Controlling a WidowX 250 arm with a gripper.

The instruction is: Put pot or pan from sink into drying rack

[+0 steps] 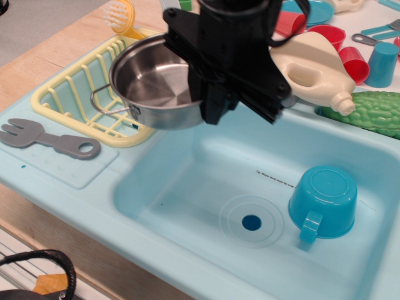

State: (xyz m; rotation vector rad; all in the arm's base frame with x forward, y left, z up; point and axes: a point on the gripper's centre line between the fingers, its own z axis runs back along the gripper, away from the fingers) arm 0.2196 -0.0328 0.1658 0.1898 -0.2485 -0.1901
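At the near edge of the table [75, 259] the sink [187, 187] lies with its drain [251, 222] showing. A blue cup [322, 201] sits upside down on the sink floor, right of the drain, handle toward the near edge. On the flat left of the sink, toward the near left corner, lies a grey fork [47, 139]. Just behind it stands the rack [72, 94]. The pot [153, 81] hangs in the air, upright, above the rack's right end and the sink's far left rim, touching neither. The gripper [212, 100] has its black fingers [209, 109] clamped on the pot's right wall. Farther back lie a cream bottle [312, 69] on its side and a green vegetable [372, 112].
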